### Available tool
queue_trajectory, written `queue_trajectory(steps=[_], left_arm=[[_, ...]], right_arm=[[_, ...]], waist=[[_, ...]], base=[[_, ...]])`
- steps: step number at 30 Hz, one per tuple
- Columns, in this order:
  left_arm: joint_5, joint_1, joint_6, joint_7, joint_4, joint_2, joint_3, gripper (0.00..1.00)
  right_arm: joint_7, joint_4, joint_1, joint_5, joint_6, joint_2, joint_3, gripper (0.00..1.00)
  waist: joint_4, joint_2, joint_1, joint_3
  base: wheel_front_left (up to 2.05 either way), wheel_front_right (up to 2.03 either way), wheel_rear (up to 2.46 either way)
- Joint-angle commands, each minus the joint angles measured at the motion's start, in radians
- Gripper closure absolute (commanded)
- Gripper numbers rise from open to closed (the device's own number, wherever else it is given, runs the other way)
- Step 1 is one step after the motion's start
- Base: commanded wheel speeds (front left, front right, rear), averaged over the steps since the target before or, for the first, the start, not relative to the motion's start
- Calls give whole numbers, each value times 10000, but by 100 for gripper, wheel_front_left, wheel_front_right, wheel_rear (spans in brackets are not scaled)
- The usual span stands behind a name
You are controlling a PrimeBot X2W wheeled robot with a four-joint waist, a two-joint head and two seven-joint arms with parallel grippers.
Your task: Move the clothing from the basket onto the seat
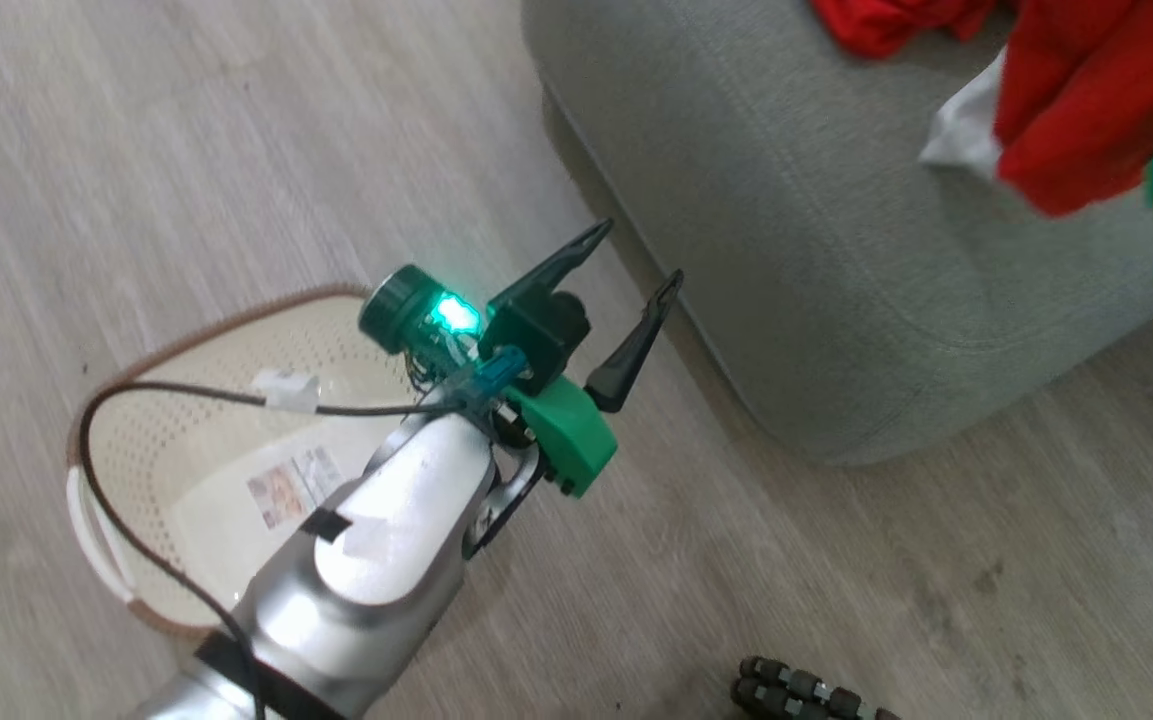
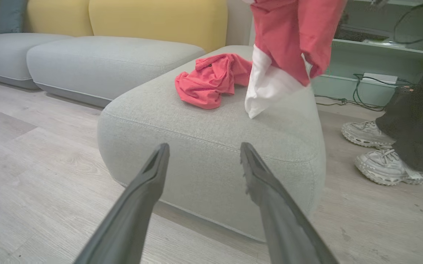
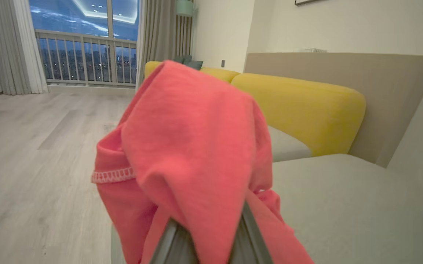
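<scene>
While the left gripper [image 1: 636, 255] hangs just off the corner of the seat [image 1: 836, 250], fingers spread and empty, its forearm slants up over the basket [image 1: 161, 430] beside the seat. One hanging garment [image 1: 1096, 90] dangles above the seat.

From the left wrist, the open fingers [image 2: 152, 172] point at the seat's front. A crumpled garment [image 2: 211, 79] lies on the seat top, and the hanging garment's white part reaches down toward it.

From the right wrist, the hanging garment drapes over the right gripper [image 3: 211, 238], clamped between its fingers [image 3: 172, 244] above the seat's edge.
</scene>
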Motion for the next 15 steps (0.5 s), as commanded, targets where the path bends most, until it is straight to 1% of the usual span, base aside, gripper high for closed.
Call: queue_trajectory(steps=[1,7,13,14,15], left_arm=[[97,-543,61,-51,-213,15,162,0],[28,-1032,182,-51,-134,15,-315,0],[-6,-1416,378,-51,-1,15,-745,0],[-28,-1470,405,-51,4,15,-822,0],[-81,-1569,469,-51,6,15,-980,0]], right_arm=[[-65,-146,-598,-125,-2,-412,-24,100],[-65,755,-2013,-323,-2,-1155,-377,100],[-65,1769,-3441,-496,-2,-1862,-1018,100],[-65,1941,-3665,-571,-2,-2025,-1138,100],[-65,2372,-4089,-747,-2,-2374,-1402,100]], waist=[[361,-1,-1,504],[872,-1,-1,1251],[1390,-1,-1,1905],[1500,-1,-1,2011],[1736,-1,-1,2202]], base=[[0,0,0],[0,0,0],[0,0,0],[0,0,0],[0,0,0]])
